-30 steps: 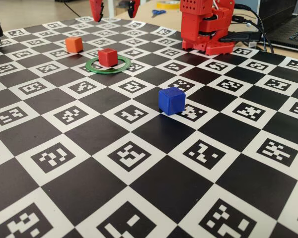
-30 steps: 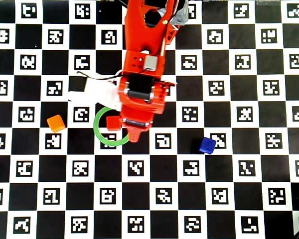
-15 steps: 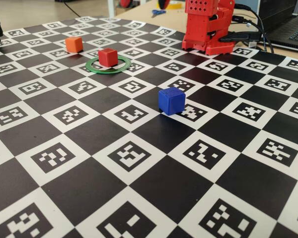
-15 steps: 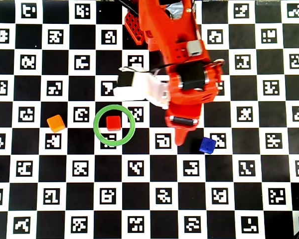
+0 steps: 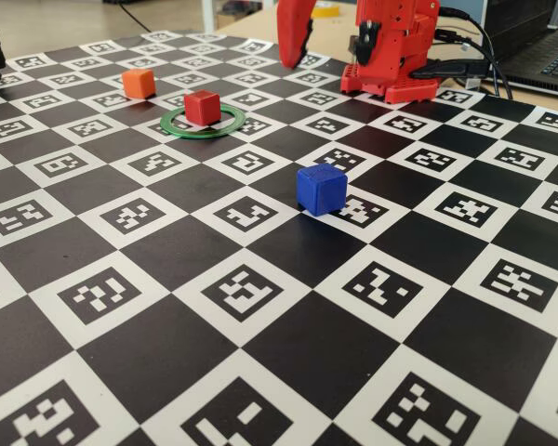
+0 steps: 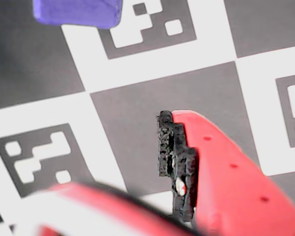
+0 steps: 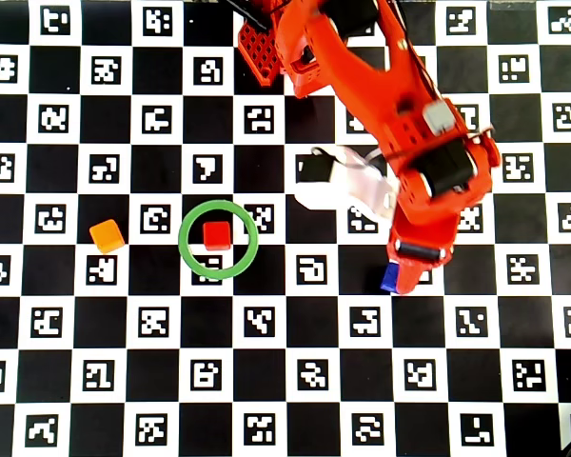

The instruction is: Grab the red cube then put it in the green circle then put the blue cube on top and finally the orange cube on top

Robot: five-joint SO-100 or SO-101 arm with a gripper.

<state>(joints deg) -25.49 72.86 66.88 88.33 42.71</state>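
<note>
Table (image 5: 167,334) is covered w/ a black-and-white checker mat, each white square printed w/ a small marker code. Lying on it: green circle (image 5: 174,127), flat, w/ red cube (image 5: 203,107) sitting inside it, off-centre twd the far rim in the fixed view. Orange cube (image 5: 139,83) just beyond the ring, on the mat, apart from it. Blue cube (image 5: 321,189) well apart, nearer the camera. Red arm base (image 5: 391,56) stands at the far edge.
</note>
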